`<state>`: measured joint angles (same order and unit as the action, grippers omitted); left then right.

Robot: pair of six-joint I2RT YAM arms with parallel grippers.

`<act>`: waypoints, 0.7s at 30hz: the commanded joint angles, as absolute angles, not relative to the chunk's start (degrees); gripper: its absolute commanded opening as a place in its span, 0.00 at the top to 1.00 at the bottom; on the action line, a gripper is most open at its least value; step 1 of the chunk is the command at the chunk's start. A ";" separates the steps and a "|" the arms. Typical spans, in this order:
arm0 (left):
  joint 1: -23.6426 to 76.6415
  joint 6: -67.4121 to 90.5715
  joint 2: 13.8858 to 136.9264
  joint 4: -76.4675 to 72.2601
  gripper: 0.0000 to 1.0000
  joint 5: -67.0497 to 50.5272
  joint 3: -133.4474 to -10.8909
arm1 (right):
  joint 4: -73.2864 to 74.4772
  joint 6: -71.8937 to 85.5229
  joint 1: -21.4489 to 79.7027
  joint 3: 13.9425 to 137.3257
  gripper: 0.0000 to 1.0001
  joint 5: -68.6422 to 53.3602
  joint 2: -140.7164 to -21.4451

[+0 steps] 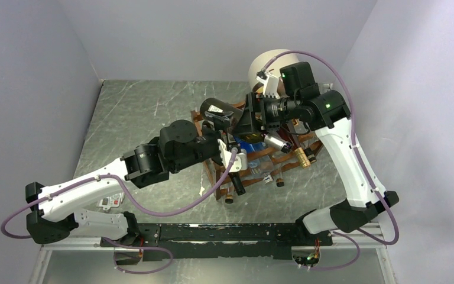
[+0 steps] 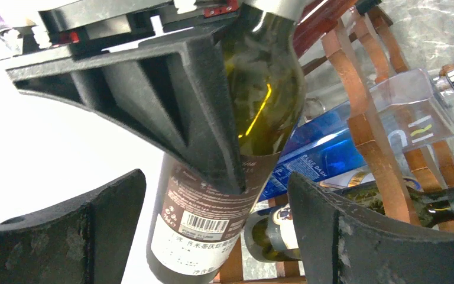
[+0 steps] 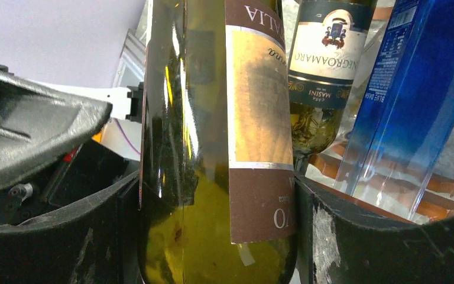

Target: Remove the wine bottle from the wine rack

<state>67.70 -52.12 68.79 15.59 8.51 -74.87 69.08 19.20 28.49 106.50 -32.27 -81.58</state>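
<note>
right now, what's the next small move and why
Probably close the left tool on the wine bottle: it stands open either side of the label end, while the right tool alone clamps the bottle by the wine rack.

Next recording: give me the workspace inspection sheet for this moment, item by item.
Surface: grey, white-streaked table.
Job's things: wine bottle held at the wine rack; whether it is fully clear cannot be told.
Clutter: blue bottle, clear bottle and others in the rack; white cylinder behind it; small white-and-red item near the left arm's base.
Grippers: right gripper clamped on the wine bottle; left gripper open, fingers either side of it, not touching.
Cables: purple cable looped along each arm.
Surroundings: plain pale walls.
</note>
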 commanded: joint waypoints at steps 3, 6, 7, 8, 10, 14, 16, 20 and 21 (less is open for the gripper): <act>66.83 -53.56 69.02 13.22 0.07 12.51 -75.74 | 65.10 19.57 28.53 106.88 1.00 -36.80 -78.14; 64.09 -52.61 69.70 12.35 0.07 9.34 -75.80 | 64.44 20.39 28.51 106.99 1.00 -38.27 -77.71; 63.27 -52.55 70.07 12.08 0.07 7.97 -76.14 | 64.14 20.70 28.54 106.78 1.00 -38.95 -77.55; 62.86 -52.79 70.96 12.53 0.07 7.62 -76.89 | 63.82 21.07 28.55 106.45 1.00 -39.59 -77.38; 62.67 -53.36 73.18 13.85 0.07 7.73 -79.43 | 63.63 21.34 28.56 105.97 1.00 -40.31 -77.17; 62.67 -53.31 75.45 13.57 0.07 6.36 -80.70 | 64.19 21.34 28.56 105.50 1.00 -40.11 -77.09; 62.67 -53.35 75.52 12.31 0.07 6.68 -79.86 | 64.45 21.44 28.50 105.39 1.00 -39.87 -76.98; 62.67 -53.98 75.03 9.66 0.17 6.88 -77.60 | 64.79 21.36 28.50 104.93 1.00 -40.60 -76.82; 62.67 -54.23 75.01 8.57 0.25 7.31 -77.10 | 64.78 21.28 28.50 104.80 1.00 -41.24 -76.74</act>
<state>62.98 -53.49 75.09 15.66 8.16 -78.19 67.53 20.60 27.75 104.51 -34.02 -79.37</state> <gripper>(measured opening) 0.867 0.780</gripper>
